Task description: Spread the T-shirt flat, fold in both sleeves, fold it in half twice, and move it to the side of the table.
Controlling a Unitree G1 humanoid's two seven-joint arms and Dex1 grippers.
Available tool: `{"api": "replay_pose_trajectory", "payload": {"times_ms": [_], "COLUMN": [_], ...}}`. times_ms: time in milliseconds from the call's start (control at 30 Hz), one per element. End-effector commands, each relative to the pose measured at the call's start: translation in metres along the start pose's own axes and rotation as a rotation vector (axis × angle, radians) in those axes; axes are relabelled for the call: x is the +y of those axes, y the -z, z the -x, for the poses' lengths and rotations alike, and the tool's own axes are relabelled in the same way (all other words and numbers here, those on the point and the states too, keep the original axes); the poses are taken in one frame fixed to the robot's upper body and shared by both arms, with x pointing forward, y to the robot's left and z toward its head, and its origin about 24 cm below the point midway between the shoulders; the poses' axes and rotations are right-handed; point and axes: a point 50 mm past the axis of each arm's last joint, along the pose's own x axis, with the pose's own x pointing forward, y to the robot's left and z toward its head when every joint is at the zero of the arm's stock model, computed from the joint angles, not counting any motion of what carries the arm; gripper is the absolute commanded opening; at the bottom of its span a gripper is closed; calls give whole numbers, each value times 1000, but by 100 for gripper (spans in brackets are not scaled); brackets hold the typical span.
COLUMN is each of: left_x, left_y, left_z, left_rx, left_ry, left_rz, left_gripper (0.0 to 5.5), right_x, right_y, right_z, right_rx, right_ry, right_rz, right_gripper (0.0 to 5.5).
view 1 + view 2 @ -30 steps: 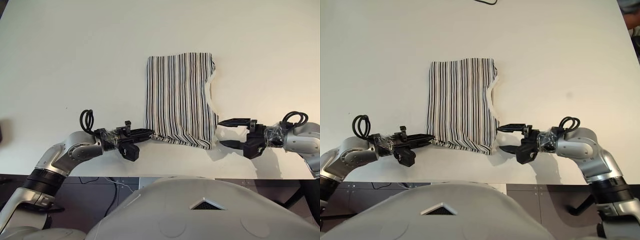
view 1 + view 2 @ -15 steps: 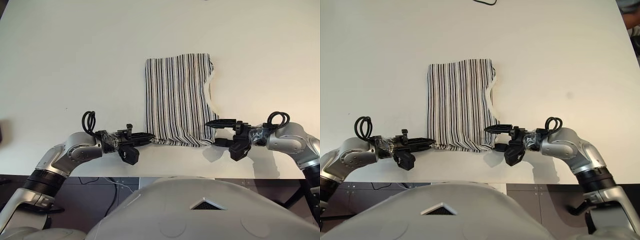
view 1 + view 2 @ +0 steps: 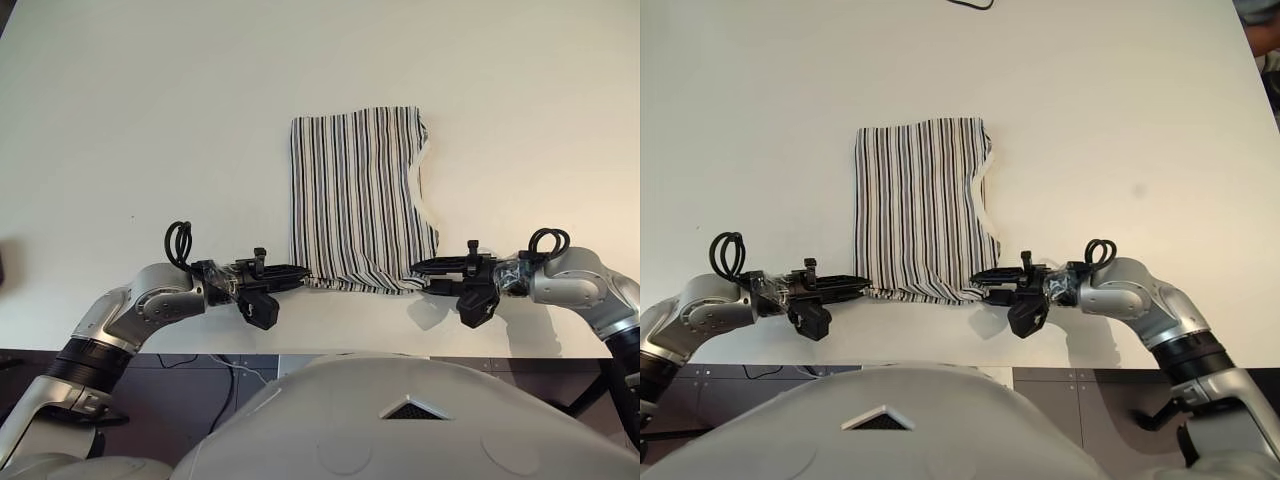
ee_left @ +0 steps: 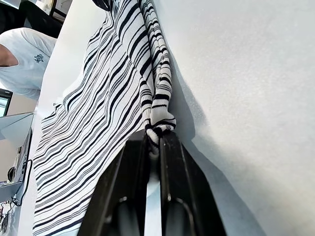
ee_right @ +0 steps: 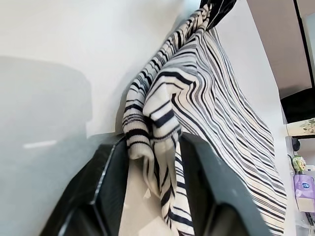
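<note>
A black-and-white striped T-shirt (image 3: 355,200) lies folded into a narrow upright rectangle in the middle of the white table (image 3: 150,120), neckline on its right edge. My left gripper (image 3: 300,270) lies low on the table at the shirt's near left corner, shut on the bunched hem (image 4: 156,125). My right gripper (image 3: 418,270) is at the near right corner, its fingers (image 5: 110,167) closing around a fold of striped cloth (image 5: 147,123). The near left corner is pinched and slightly lifted off the table.
The table's near edge (image 3: 330,352) runs just behind both grippers. A dark cable (image 3: 970,4) pokes in at the far edge. Bare tabletop spreads wide to the left, right and beyond the shirt.
My right gripper has moved left from beside the shirt onto its near right corner and gone from wide open to partly closed around it. The left gripper has kept its hold.
</note>
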Motion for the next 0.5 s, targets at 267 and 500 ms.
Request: {"api": "replay_pose_trajectory", "payload": {"times_ms": [267,500], "left_x": [2,20], "left_y": [-18,-68], "left_z": [10,38], "left_rx": [-16,-72], "left_ry": [-68,-177], "left_rz": [94,337], "left_gripper": [14,14], "right_x": [-9,-39], "right_y": [-14,-56], "right_z": [25,66], "right_rx": [-20,-98], "right_ry": [-69,-14], "right_rz": [-105,-455], "right_gripper": [10,10]}}
